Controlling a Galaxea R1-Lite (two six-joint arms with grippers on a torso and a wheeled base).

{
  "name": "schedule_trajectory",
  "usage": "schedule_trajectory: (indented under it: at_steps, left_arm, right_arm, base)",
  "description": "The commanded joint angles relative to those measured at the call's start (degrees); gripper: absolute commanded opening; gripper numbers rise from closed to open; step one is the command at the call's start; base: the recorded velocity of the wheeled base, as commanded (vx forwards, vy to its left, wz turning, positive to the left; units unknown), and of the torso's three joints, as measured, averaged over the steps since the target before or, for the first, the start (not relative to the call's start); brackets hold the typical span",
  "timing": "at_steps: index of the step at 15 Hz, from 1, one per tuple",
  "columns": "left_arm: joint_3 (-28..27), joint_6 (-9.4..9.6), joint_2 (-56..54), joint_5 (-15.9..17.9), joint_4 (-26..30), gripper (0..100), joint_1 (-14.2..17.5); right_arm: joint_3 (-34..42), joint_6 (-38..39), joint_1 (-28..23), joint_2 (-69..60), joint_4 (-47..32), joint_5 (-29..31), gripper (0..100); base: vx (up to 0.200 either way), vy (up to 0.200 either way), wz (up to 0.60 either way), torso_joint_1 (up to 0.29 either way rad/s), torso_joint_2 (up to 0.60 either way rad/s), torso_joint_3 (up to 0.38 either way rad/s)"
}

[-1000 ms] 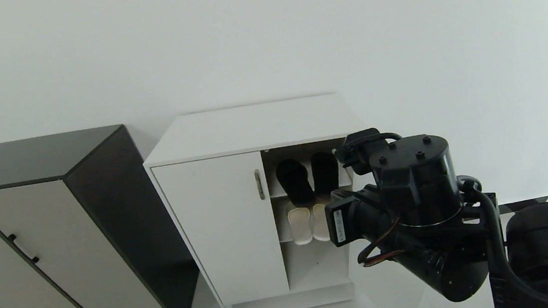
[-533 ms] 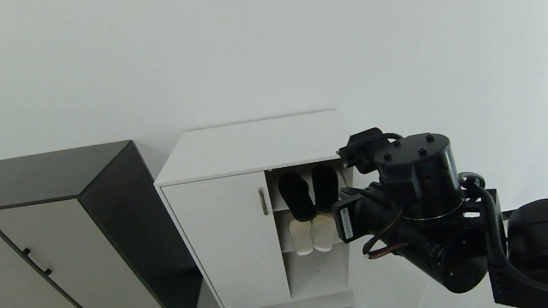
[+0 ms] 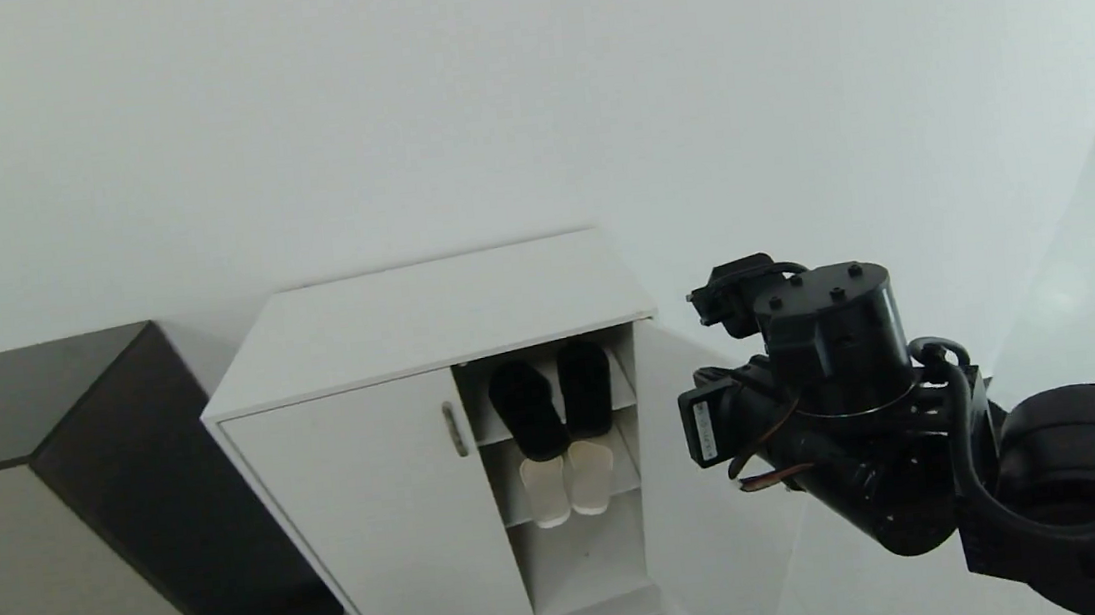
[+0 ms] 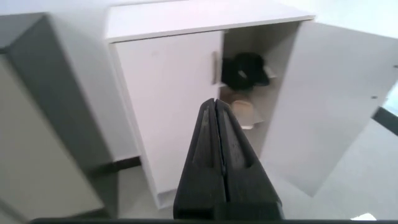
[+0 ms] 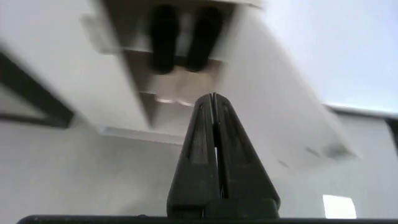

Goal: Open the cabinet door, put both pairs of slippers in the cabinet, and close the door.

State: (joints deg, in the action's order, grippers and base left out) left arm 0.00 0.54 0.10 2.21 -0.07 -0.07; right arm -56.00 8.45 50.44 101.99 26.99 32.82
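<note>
The left gripper [image 4: 216,106] has its fingers pressed together on nothing and is aimed at the white cabinet [image 3: 427,309]. The right gripper [image 5: 214,101] is likewise pressed together and empty, pointing at the shelves. The right arm [image 3: 838,400] stands right of centre in the head view. In the open compartment at centre frame, the black slippers [image 3: 551,398] lie on the upper shelf and the white slippers [image 3: 569,474] on the shelf beneath. The open door [image 4: 323,106] hangs swung wide, while the closed door [image 3: 378,525] with its handle [image 3: 455,429] covers the other half; a dark cabinet [image 3: 71,474] stands at the left edge. Over the last second the whole head view has shifted, so the camera has turned, not the furniture. Both pairs appear stowed, so only closing the door seems to remain.
</note>
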Motion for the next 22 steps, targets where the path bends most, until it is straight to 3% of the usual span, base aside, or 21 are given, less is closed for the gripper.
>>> schedule_trajectory:
  at_steps: [1,3,4,6,7,8,10,15,22]
  left_arm:
    - [0.00,-0.01,-0.01,-0.01,-0.01,0,-0.01]
    - [0.00,-0.01,-0.01,-0.01,-0.01,0,-0.01]
    - [0.00,-0.01,-0.01,-0.01,-0.01,0,-0.01]
    - [0.00,-0.01,-0.01,-0.01,-0.01,0,-0.01]
    - [0.00,-0.01,-0.01,0.08,-0.01,0,-0.01]
    - [0.00,0.08,-0.01,0.08,-0.01,0,-0.01]
    - [0.00,0.17,-0.01,0.08,-0.01,0,-0.01]
    - [0.00,0.08,-0.01,0.08,-0.01,0,-0.01]
    - [0.00,0.08,-0.01,0.08,-0.01,0,-0.01]
  right_arm:
    - [-0.95,-0.01,-2.98,1.99,1.14,-0.03,0]
    - [-6.49,-0.45,-9.31,5.50,4.30,-1.09,0]
    - [-12.02,-0.45,-12.65,7.26,0.87,-1.44,0]
    - [-22.66,2.80,-16.17,9.90,-13.10,-1.70,0]
    - [-25.47,4.56,-16.69,10.87,-16.18,-1.62,0]
    - [-33.91,9.75,-18.54,14.29,-24.88,-2.76,0]
    - [-41.29,13.70,-20.74,17.90,-31.74,-6.19,0]
    - [-46.56,14.23,-23.73,25.10,-31.91,-7.33,0]
    - [-50.52,15.02,-24.25,32.13,-28.48,-9.53,0]
  base:
    - [0.000,0.000,0.00,0.000,0.00,0.000]
    - [0.000,0.000,0.00,0.000,0.00,0.000]
    - [0.000,0.000,0.00,0.000,0.00,0.000]
    - [0.000,0.000,0.00,0.000,0.00,0.000]
    - [0.000,0.000,0.00,0.000,0.00,0.000]
    - [0.000,0.000,0.00,0.000,0.00,0.000]
    - [-0.100,0.000,0.00,0.006,0.00,0.001]
    - [-0.200,0.000,0.00,0.002,0.01,0.002]
    - [0.000,0.000,0.00,0.000,0.00,0.000]
